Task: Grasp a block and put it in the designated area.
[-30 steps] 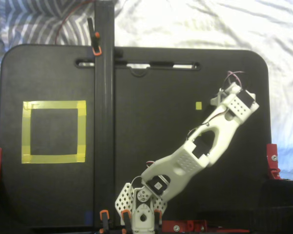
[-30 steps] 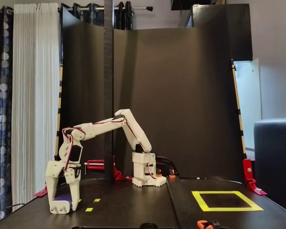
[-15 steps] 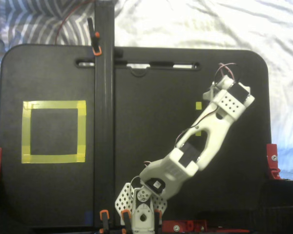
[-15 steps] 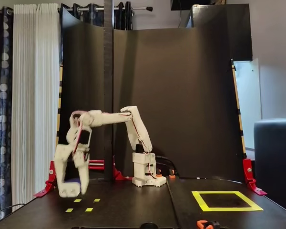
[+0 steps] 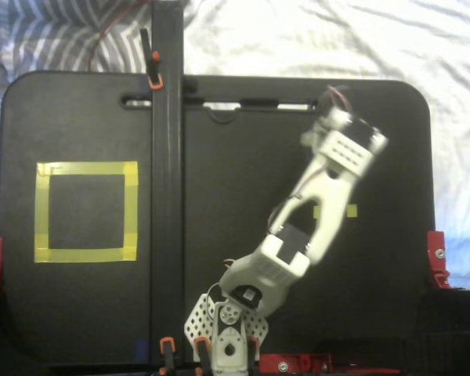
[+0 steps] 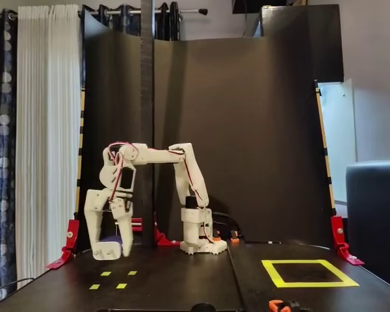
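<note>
While hanging above the left board in the side view, my gripper [image 6: 108, 249] is clenching the block [image 6: 114, 240]; small, stiff, seemingly light, held across its body, well apart from the yellow square [image 6: 310, 273].

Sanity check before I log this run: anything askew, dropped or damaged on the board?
Nothing stands out. The end effector holds the dark blue block clear of the board. In both fixed views the yellow tape square lies flat, intact and empty. The small yellow squares look undisturbed.
</note>
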Tool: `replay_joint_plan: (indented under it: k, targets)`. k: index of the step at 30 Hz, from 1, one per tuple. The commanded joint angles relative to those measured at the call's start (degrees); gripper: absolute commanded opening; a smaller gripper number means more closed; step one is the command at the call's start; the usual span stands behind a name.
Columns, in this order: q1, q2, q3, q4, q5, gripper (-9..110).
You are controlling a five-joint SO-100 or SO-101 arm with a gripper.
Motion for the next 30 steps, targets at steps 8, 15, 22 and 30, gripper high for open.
replay_joint_plan:
  k: [8, 15, 22, 30]
  targets:
    - [-15.64, 10.72, 7.91, -0.18, 16.61, 19]
    - [-27.33, 15.82, 13.62, 0.09, 27.77, 19]
    - [-38.67, 17.93, 16.52, 1.58, 38.67, 19]
    - [-51.15, 18.02, 16.88, 5.10, 49.31, 19]
